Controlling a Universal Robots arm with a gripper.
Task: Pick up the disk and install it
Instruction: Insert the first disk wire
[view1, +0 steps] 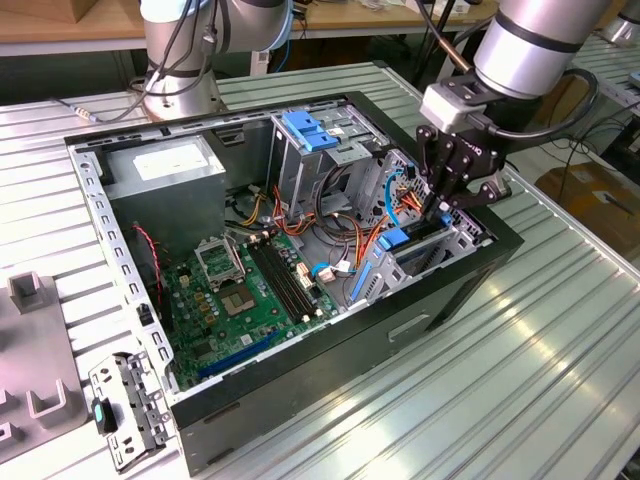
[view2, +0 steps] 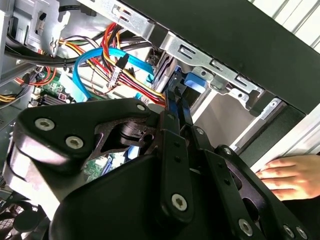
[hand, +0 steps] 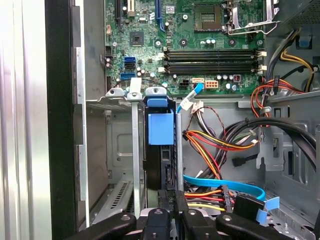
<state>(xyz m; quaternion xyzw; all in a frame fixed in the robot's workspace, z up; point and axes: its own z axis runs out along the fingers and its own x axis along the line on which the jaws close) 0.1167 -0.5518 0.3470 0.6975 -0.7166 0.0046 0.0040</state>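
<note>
First wrist view: our gripper (hand: 172, 212) clamps the disk (hand: 160, 150) by its near edge, standing in the drive bay (hand: 122, 150); rigid, weighty, shock-sensitive, we judge.

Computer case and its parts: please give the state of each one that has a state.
Computer case: side open, lying on the table.
Disk: standing on edge in the drive bay slot.
Gripper: fingers closed on the disk.
Memory slots: empty.
Processor socket: empty.
</note>
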